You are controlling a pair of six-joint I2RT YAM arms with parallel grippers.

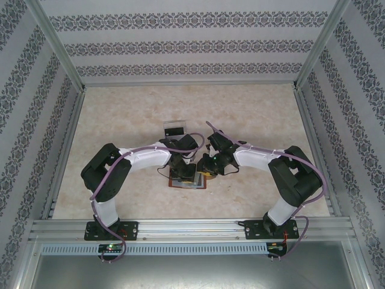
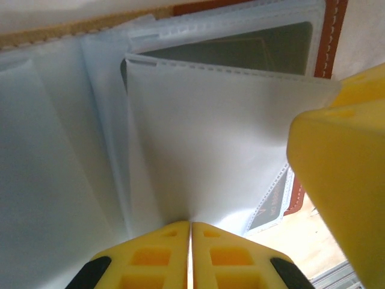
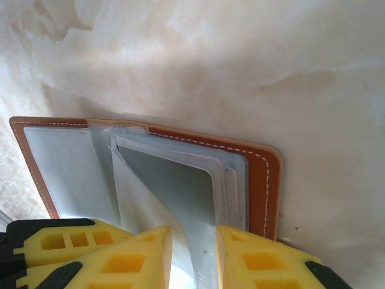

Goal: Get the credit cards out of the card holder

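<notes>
Leather card holder [image 1: 187, 182] lies open, inside up, on the worktop [image 1: 120, 114], approx 6 o'clock from worktop centre, btwn the two wrists. Brown stitched border frames pale grey-blue plastic pockets. One plastic sleeve [image 2: 216, 138] is lifted off the stack and stands up like a turned page, dashed seam along its top edge. Grey card [image 2: 274, 208] w/ faint markings shows through a lower pocket at 4 o'clock in L wrist view; another grey face sits inside the pocket at 1 o'clock, too dim to read.

L end effector [image 2: 190, 232] comes in from 9 o'clock, yellow fingers clenched together on the lifted sleeve's bottom edge. R end effector [image 3: 194, 241] comes in from 3 o'clock, fingers straddling sleeve leaves w/ a gap btwn them; can't tell if they clamp anything. One R finger [image 2: 343, 156] sits just beside the lifted sleeve at 3 o'clock in L wrist view.

Clear tray [image 1: 174, 127] stands at 11 o'clock from the holder, apart from it.
</notes>
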